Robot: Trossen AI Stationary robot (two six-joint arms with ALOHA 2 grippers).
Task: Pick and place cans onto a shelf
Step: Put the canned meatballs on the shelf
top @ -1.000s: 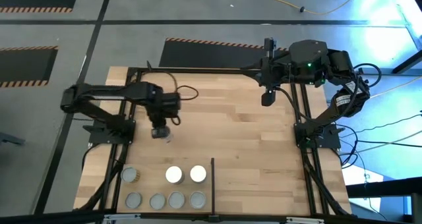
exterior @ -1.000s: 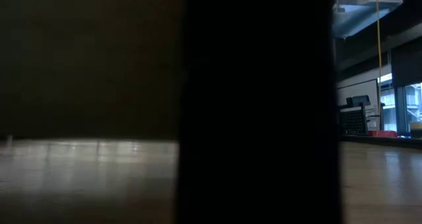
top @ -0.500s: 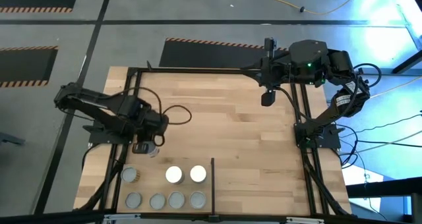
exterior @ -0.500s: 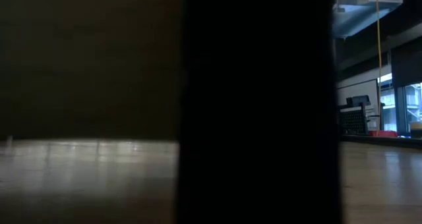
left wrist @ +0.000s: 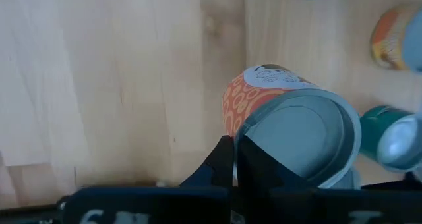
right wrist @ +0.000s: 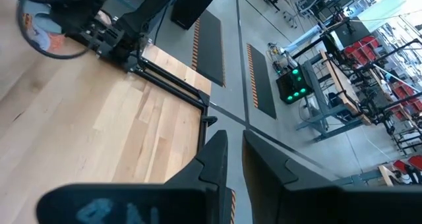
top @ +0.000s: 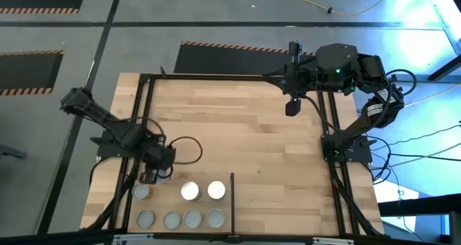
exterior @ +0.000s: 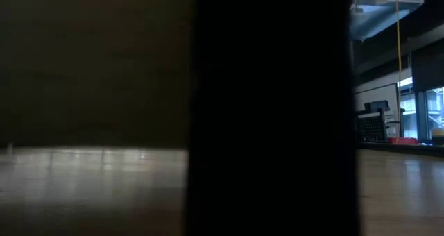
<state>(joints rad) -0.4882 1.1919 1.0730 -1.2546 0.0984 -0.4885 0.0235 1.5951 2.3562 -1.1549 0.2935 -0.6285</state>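
Wooden counter [top: 245, 130]: the left gripper [top: 153, 175], clamped on an orange can [left wrist: 290, 128], has swung across from mid-counter to just beside the 7 cans [top: 191, 205] already standing on the shelf [top: 232, 202]; release looks next; the right gripper [top: 292, 108] waits, nearly closed

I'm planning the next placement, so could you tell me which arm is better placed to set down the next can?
The left arm, most likely. Its end effector is over the can group at the near left, shut on an orange-patterned can. The right end effector hangs at the table's far side, away from every can.
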